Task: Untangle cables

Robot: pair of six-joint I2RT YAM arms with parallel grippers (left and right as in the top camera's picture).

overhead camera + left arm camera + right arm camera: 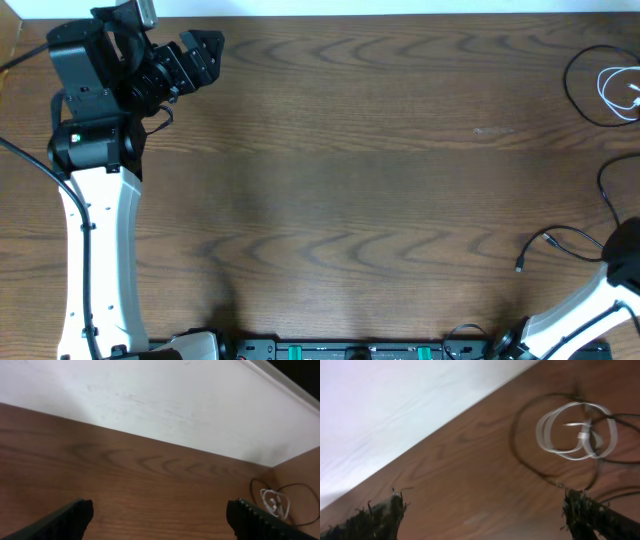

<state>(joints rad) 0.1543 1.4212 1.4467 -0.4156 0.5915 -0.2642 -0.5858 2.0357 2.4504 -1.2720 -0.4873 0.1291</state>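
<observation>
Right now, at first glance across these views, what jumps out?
The white cable, coiled at the far right edge of the table, within a black cable loop. Another black cord with a plug end lies lower right. The left gripper stands open at top left, far from them.

Left hand (pixel 205 58) sits over the desk's (pixel 350 180) far left corner, with the wall (pixel 150 390) just ahead of it. The coiled cable (pixel 582 435) lies at the opposite end, well apart and ahead-right of that hand. It sits inside the looped cable (pixel 515 445), which crosses it on 1 side. Both lie ahead of the right hand (pixel 485 517), toward its right side. The 3rd cable (pixel 560 238) lies on the desk beside the right arm (pixel 620 270), nearer the front edge.
</observation>
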